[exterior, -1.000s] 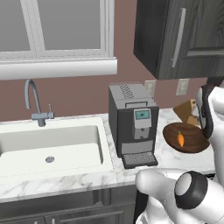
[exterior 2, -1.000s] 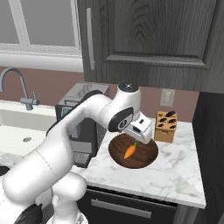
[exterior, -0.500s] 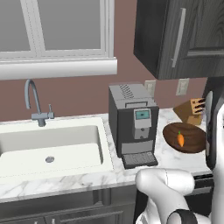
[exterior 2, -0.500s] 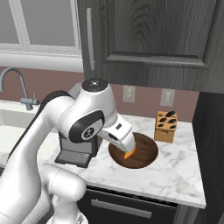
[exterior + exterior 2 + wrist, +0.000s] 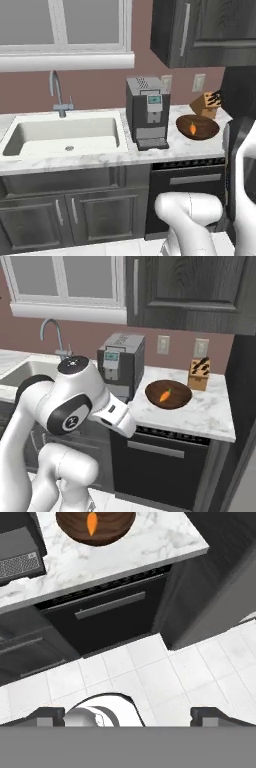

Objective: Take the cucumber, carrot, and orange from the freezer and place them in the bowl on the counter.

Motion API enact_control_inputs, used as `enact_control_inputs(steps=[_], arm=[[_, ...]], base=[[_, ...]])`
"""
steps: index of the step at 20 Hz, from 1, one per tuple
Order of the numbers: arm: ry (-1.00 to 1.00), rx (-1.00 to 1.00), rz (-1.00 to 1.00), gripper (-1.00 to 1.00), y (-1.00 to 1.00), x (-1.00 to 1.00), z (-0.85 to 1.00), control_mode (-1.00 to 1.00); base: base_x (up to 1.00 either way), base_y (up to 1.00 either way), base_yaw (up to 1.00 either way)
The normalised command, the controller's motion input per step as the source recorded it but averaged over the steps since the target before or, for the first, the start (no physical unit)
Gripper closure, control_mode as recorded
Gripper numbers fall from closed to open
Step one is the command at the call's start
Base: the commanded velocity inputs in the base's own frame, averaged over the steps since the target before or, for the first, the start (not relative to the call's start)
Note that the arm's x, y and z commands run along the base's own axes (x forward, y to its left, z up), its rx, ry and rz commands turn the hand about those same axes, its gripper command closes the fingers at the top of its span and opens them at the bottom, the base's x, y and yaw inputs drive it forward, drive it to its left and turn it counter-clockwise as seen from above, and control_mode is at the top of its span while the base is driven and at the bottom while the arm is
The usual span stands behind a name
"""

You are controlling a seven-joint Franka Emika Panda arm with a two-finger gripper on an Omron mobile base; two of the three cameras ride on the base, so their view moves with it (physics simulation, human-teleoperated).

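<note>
The dark brown wooden bowl (image 5: 208, 127) (image 5: 179, 397) (image 5: 116, 525) sits on the white marble counter (image 5: 100, 158) (image 5: 210, 417) (image 5: 150, 543). The carrot (image 5: 193, 128) (image 5: 165, 395) (image 5: 91, 523) lies inside it. My gripper (image 5: 131, 716) hangs open and empty, low over the tiled floor, well in front of the counter and apart from the bowl. The cucumber and the orange are out of view. A flat light grey panel (image 5: 248, 476) at the right edge looks like the freezer's door.
A coffee machine (image 5: 148, 112) (image 5: 120, 363) stands left of the bowl, and a tan knife block (image 5: 206, 104) (image 5: 198, 374) stands behind it. The sink (image 5: 65, 135) lies further left. A black dishwasher front (image 5: 105, 612) is under the counter, with white floor tiles (image 5: 175, 677) before it.
The whole picture has shifted: the base has backed away from the counter. The arm has swung down and away from the bowl. The carrot stays in the bowl.
</note>
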Motion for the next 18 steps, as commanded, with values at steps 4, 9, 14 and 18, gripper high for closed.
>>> enact_control_inputs(steps=[4, 9, 14, 18], arm=[[0.00, 0.00, 0.00, -1.00, 0.00, 0.00, 0.00, 1.00], [0.00, 0.00, 0.00, -1.00, 0.00, 0.00, 0.00, 1.00], [0.00, 0.00, 0.00, -1.00, 0.00, 0.00, 0.00, 1.00], [0.00, 0.00, 0.00, -1.00, 0.00, 0.00, 0.00, 1.00]], base=[[-0.38, -0.99, 0.00], [-0.02, -1.00, 0.00], [0.00, -1.00, 0.00], [-0.45, -1.00, 0.00]])
